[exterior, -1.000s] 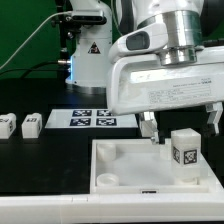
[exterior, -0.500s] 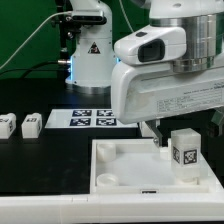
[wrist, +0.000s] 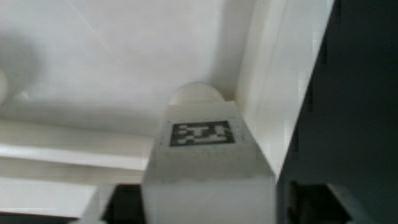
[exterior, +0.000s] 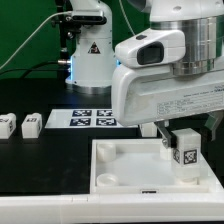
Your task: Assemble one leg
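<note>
From where I stood, the gripper (exterior: 184, 138) hung low at the exterior view's right, its bulky white body filling the upper right of the frame. Its two fingers (exterior: 164, 140) were still wide open around the leg (exterior: 184, 152), a small white post with a black-and-white tag facing outward. In the wrist view the leg (wrist: 205, 150) sat in the gap between the dark fingers (wrist: 125, 205), both pads still clear of its sides, so the grip was not yet closed on it. The leg stood upright over the near right corner of the white tray (exterior: 115, 165) in the lower right of the frame; I could not tell whether its foot touched the tray floor. Behind the tray, at mid-frame, lay the marker board (exterior: 90, 119) on the black table (exterior: 40, 160). Two more little posts (exterior: 31, 124) sat side by side at the exterior view's left edge, well apart from the tray.
</note>
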Action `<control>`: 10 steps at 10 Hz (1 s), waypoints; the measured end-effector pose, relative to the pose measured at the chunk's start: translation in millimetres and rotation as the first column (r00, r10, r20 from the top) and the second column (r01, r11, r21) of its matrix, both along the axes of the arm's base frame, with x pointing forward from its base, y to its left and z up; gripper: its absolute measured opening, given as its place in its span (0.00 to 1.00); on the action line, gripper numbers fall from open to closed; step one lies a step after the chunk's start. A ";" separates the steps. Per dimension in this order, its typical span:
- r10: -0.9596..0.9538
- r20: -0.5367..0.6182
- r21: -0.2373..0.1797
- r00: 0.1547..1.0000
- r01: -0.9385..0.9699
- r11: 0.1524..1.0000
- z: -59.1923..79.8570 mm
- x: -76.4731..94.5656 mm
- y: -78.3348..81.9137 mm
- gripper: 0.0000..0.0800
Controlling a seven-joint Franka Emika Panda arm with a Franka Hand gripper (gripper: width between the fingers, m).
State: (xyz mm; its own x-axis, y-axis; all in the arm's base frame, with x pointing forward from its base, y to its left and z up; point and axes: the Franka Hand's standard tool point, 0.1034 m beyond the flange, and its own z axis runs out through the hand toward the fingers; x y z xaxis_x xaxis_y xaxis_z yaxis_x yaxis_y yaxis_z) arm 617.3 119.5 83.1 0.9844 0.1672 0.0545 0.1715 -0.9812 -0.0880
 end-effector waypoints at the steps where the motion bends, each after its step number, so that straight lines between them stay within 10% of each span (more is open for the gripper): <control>1: 0.001 0.001 -0.001 1.000 -0.001 1.000 0.0 0.2 -1.1 0.37; 5: -0.417 -0.046 0.012 0.908 0.418 0.908 -0.2 0.5 -1.4 0.37; 10: -0.914 -0.151 0.088 0.376 0.926 0.367 -1.2 6.9 -7.2 0.37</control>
State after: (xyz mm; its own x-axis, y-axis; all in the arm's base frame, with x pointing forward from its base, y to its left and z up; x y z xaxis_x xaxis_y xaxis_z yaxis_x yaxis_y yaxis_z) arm 624.2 112.3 81.9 0.5237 -0.8481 -0.0806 -0.8422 -0.5013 -0.1985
